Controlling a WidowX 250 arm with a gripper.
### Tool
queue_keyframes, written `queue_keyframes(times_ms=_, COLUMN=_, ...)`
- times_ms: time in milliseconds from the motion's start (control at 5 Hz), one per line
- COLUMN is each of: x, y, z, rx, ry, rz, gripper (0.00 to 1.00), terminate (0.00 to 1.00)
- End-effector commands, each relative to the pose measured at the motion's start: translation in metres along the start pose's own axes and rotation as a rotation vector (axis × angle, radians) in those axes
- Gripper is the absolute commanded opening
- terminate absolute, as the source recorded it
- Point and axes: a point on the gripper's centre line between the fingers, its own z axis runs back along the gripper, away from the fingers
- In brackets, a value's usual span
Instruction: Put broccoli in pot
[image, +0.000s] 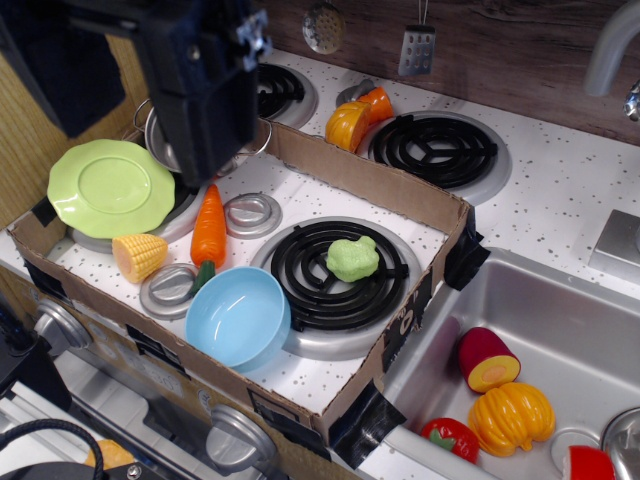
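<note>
So the small light-green lumpy toy broccoli (352, 258) sits on the front coil burner (335, 270), well right of the black gripper (205, 100). It's open. The shiny steel pot (160, 135) is mostly hidden behind it; orange plastic carrot (208, 228) and light-blue plastic bowl (238, 317) lie between.

We see bright, even overhead light, soft shadows, glare on the stainless-steel sink basin (560, 320), and a blurred black robot arm (200, 80) close up.
</note>
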Motion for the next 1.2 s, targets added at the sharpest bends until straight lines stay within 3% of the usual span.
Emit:
queue_keyframes(times_ms=0, x=0.0, y=0.0, z=0.0, rx=0.0, ry=0.0, rz=0.0, gripper=1.0, terminate=0.0)
queue_keyframes(times_ms=400, x=0.065, y=0.02, z=-0.033, rx=0.005, ry=-0.049, rz=-0.119, gripper=1.0, terminate=0.0)
queue_keyframes(times_ms=600, x=0.092, y=0.023, z=-0.06, rx=0.007, ry=-0.061, rz=-0.117, gripper=1.0, terminate=0.0)
queue_keyframes(times_ms=1000, x=0.121, y=0.027, z=-0.119, rx=-0.028, ry=-0.128, rz=-0.094, gripper=1.0, terminate=0.0)
